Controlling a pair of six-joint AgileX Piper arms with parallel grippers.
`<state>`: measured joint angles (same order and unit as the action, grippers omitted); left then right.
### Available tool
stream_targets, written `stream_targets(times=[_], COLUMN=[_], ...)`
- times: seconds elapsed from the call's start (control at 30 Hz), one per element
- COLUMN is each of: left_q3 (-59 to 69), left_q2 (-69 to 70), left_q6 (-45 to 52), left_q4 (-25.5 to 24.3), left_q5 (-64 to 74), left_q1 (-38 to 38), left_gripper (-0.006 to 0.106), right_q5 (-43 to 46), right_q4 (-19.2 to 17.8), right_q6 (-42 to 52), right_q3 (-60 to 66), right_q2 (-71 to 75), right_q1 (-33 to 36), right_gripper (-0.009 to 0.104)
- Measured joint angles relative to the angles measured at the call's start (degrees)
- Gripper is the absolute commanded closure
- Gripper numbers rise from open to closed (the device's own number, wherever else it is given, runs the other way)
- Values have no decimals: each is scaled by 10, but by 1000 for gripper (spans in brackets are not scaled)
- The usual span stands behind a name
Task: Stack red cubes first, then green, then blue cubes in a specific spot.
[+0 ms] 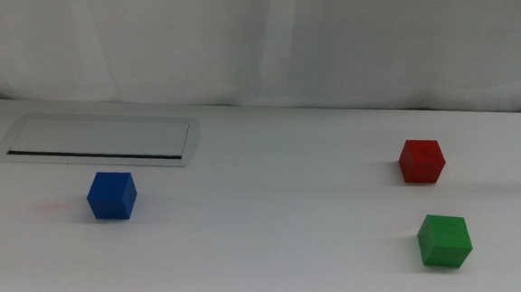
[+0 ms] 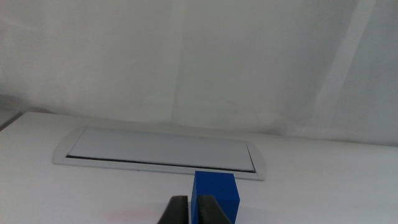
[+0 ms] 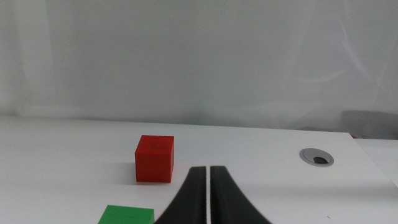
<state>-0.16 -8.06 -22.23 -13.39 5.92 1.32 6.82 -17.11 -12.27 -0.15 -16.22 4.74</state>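
A: Nothing is stacked yet. Which cube do you take first?

B: The red cube point(image 1: 422, 161), far right of the table point(image 1: 272, 246), behind the green cube point(image 1: 444, 240). Your right gripper point(image 3: 208, 186) waits clenched and empty just short of it, so spread the jaws before descending.

A: And the left gripper point(image 2: 190, 210)?

B: It sits pinched together in front of the blue cube point(image 1: 112, 195); leave it there

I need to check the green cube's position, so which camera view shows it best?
The middle view: the whole green cube sits unobstructed on the table. The right wrist view catches only its top at the picture's edge; the left wrist view misses it.
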Motion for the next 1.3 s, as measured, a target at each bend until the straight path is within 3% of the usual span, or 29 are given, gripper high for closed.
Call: stream_targets(times=[0.07, 0.17, 0.2, 0.23, 0.27, 0.3, 0.73, 1.03, 1.3], left_q3=[0, 0, 0, 0, 0, 0, 0, 0, 0], left_q2=[0, 0, 0, 0, 0, 0, 0, 0, 0], left_q6=[0, -1, -6, -17, -19, -22, -26, -27, -27], left_q4=[0, 0, 0, 1, 2, 4, 4, 4, 4], left_q5=[0, 0, 0, 0, 0, 0, 0, 0, 0], left_q1=[0, 0, 0, 0, 0, 0, 0, 0, 0], left_gripper=[93, 67, 53, 23, 7, 8, 8, 8, 8], right_q5=[0, 2, 6, 14, 18, 22, 31, -145, -332], right_q4=[8, 45, 56, 79, 84, 89, 105, 124, 123], right_q6=[0, 0, 0, 0, 0, 0, -30, -55, 0], right_q3=[0, 0, 0, 0, 0, 0, 0, -128, -328], right_q2=[0, 0, 0, 0, 0, 0, 0, 0, -64], right_q1=[0, 0, 0, 0, 0, 0, 0, 0, 0], right_gripper=[82, 51, 36, 10, -3, -8, -8, -8, -8])
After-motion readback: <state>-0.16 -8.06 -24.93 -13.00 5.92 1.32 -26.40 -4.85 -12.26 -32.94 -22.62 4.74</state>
